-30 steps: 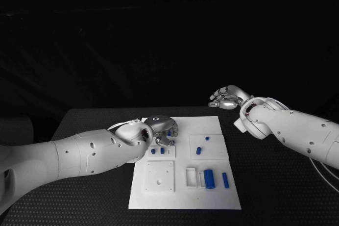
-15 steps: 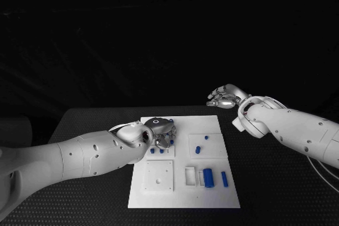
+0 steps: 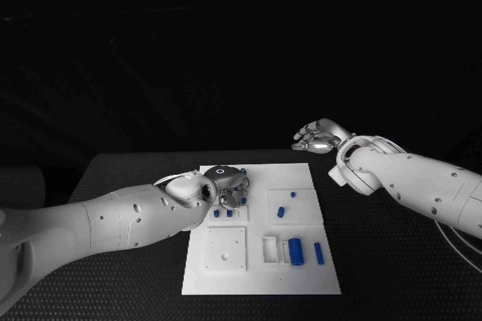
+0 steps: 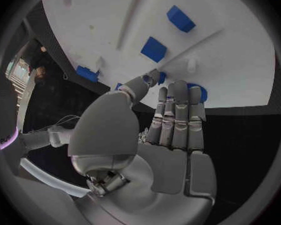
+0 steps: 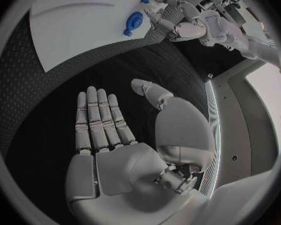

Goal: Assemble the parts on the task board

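The white task board lies at the lower middle of the head view on the black bench, with small blue parts scattered over it. The left hand is down at the board's upper left corner, fingers straight and together, tips close to a blue part; whether it grips one cannot be told. The right hand is raised at centre right, released and holding nothing. The parts look light, rigid and smooth, probably slippery; pinching each across its short sides seems safest.

The task board lies mid-desk; the left hand is down at its far-left corner, the right hand beyond its far-right.
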Robot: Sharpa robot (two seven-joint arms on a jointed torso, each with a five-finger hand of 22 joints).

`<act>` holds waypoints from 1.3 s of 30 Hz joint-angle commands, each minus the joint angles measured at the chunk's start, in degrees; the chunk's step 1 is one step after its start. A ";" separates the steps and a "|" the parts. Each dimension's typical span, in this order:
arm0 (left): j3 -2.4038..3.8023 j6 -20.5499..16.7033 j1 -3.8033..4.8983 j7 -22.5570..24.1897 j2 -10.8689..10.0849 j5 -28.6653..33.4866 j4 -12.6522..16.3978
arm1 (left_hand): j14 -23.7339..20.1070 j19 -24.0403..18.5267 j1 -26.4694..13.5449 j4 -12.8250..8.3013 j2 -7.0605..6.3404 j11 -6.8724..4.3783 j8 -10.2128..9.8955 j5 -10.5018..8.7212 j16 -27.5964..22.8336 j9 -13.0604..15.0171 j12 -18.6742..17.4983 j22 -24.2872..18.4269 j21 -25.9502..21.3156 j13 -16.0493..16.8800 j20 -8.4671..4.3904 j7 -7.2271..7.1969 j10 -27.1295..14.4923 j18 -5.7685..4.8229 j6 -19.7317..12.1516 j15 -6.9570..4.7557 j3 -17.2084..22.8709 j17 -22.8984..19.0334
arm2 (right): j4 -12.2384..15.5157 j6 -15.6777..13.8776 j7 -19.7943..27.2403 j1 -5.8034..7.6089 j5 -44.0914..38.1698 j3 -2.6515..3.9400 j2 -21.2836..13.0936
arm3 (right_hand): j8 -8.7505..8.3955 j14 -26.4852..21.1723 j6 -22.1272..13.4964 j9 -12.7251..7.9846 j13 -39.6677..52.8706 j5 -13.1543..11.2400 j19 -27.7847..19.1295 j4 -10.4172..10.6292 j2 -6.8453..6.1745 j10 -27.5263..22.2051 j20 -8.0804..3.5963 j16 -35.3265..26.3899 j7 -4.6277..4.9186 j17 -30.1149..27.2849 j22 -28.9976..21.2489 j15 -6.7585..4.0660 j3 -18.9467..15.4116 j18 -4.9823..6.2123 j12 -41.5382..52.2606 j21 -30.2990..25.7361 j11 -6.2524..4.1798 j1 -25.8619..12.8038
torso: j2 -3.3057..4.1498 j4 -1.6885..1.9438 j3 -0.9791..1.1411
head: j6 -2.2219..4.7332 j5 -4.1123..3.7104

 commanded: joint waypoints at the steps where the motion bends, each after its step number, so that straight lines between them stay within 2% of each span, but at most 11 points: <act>1: 0.03 0.43 -0.23 -0.01 0.51 -0.43 -0.48 | 0.46 0.43 0.10 0.43 0.77 -0.06 -0.40 0.10 0.24 -0.18 -0.26 0.97 -0.34 -0.12 0.04 0.33 0.56 1.17 -0.40 -0.15 -0.02 0.07 | 0.12 0.63 0.56 -0.02 0.02 0.02 -0.02 | 0.28 -0.03 -0.27 -0.05 -0.10 0.40 -0.48 0.07 0.00 0.35 -0.04 -0.28 1.49 -0.06 0.10 0.33 -0.30 -0.55 -0.38 -0.34 -0.06 0.40 | 0.01 -0.02 0.01 | -0.01 0.01; 10: 0.05 0.56 -0.67 0.17 1.28 0.53 -1.28 | 0.96 0.85 -0.31 1.26 1.84 -0.24 -0.47 0.07 0.51 -0.38 -0.56 1.04 -0.32 -0.36 -0.09 0.63 1.31 1.23 -0.28 -0.34 -0.13 0.19 | 0.20 0.82 0.50 -0.02 0.02 0.02 0.02 | 0.30 -0.03 -0.25 -0.06 -0.15 0.41 -0.48 0.06 0.03 0.38 -0.04 -0.29 1.48 -0.08 0.12 0.33 -0.31 -0.54 -0.38 -0.36 -0.07 0.42 | 0.03 -0.04 0.02 | -0.02 -0.10; 16: 0.05 0.24 -1.03 0.25 1.84 0.79 -1.73 | 1.05 0.92 -0.66 1.61 1.95 -0.24 -0.54 -0.06 0.54 -0.48 -0.75 1.06 -0.35 -0.49 -0.13 0.73 1.46 1.23 -0.30 -0.35 -0.31 0.20 | 0.22 0.84 0.49 -0.02 0.02 0.02 0.03 | 0.32 -0.03 -0.23 -0.07 -0.20 0.42 -0.49 0.06 0.03 0.39 -0.03 -0.29 1.48 -0.11 0.14 0.33 -0.32 -0.53 -0.38 -0.37 -0.07 0.43 | -0.03 0.02 0.04 | -0.13 -0.15; 25: 0.06 1.22 -1.19 -0.01 2.53 0.79 -2.65 | 1.19 1.05 -0.56 1.77 2.49 -0.25 -0.55 -0.02 0.62 -0.55 -0.90 1.08 -0.34 -0.59 -0.19 0.80 1.68 1.30 -0.24 -0.38 -0.22 0.24 | 0.30 0.85 0.50 -0.02 0.02 0.03 -0.04 | 0.33 -0.04 -0.21 -0.09 -0.26 0.42 -0.50 0.05 0.03 0.41 -0.02 -0.30 1.47 -0.13 0.16 0.33 -0.33 -0.52 -0.39 -0.40 -0.07 0.45 | -0.03 0.01 0.10 | -0.06 -0.24; 39: 0.05 3.98 -1.22 -1.92 2.44 0.40 -2.94 | 1.80 1.42 0.26 1.12 3.06 -0.54 -0.31 0.02 1.32 -0.65 -0.99 1.21 -0.13 -0.72 -0.39 0.56 2.89 1.38 0.44 -0.66 -0.34 0.60 | 0.29 0.91 0.48 -0.01 0.02 0.03 -0.13 | 0.36 -0.04 -0.18 -0.11 -0.36 0.43 -0.51 0.05 0.03 0.44 0.00 -0.30 1.46 -0.18 0.21 0.33 -0.35 -0.50 -0.39 -0.43 -0.08 0.47 | -0.05 0.08 0.04 | -0.20 -0.44</act>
